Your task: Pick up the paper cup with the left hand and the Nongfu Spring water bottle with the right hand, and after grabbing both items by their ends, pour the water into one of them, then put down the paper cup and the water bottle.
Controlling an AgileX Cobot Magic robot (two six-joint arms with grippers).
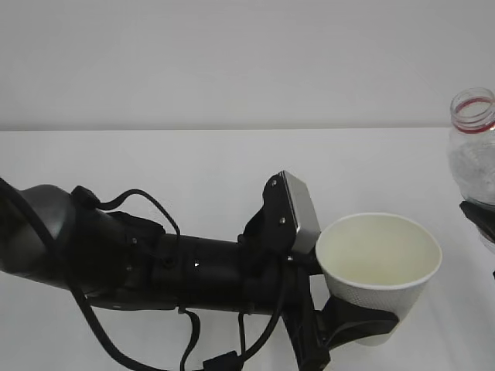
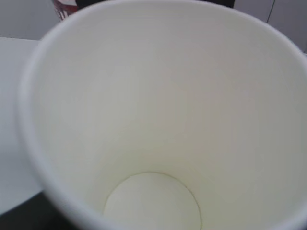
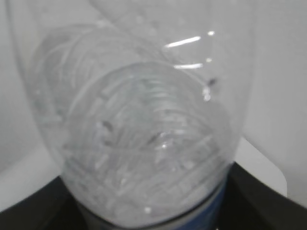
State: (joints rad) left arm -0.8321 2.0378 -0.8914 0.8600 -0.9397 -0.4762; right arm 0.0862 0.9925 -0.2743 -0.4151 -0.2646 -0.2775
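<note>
Exterior view: left hand [image 1: 352, 328] clamps the paper cup [image 1: 377, 272] low on its wall at 5 o'clock, mouth up to receive. Nongfu Spring water bottle [image 1: 473, 151] at 3 o'clock, uncapped, upright.

Left wrist view: cup interior dry.

Right wrist view: right hand [image 3: 158, 215] pinches the bottle's lower body.

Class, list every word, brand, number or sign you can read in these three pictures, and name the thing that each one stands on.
None can be read.
Paper cup: no print shows on the side in view.
Water bottle: only a red neck ring; in the left wrist view a red-and-white scrap of its label, too cropped and blurred to read.
Grey block on the left arm: no marking.
</note>
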